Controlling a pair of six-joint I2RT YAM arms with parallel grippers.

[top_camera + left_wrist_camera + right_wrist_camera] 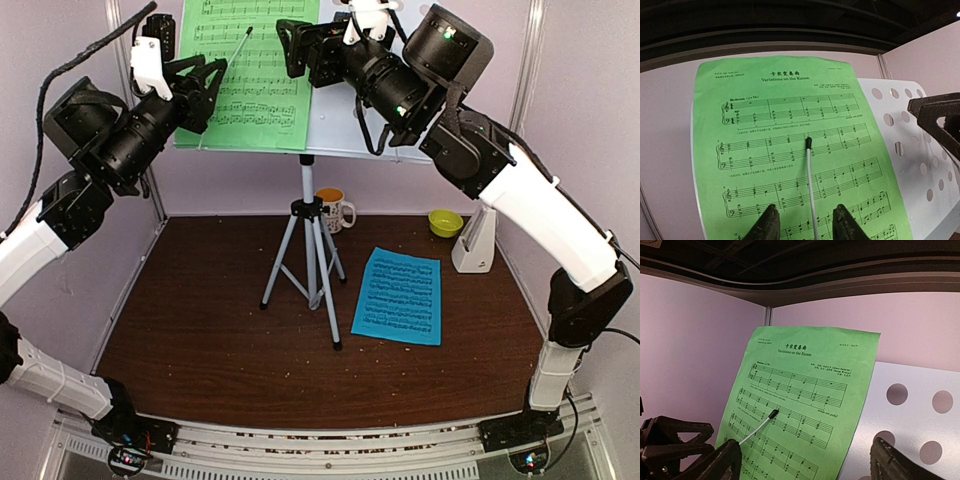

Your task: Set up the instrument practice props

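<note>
while left hand (pixel 805 222) sits ajar, right hand (pixel 810 462) gapes empty.

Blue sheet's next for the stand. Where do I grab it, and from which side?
The blue sheet lies flat on the table, so probably pinch its near right corner, coming steeply from above on the right. That corner lies bare, whereas the far right corner sits close to the metronome.

On the green paper music sheet (pixel 765 165) we read the printed title "Variations on the Kanon" beneath a line of Chinese characters, and the tempo mark "Moderato" above the first staff. We cannot make out its smaller print, nor any words on the blue paper music sheet (pixel 398 297).
</note>
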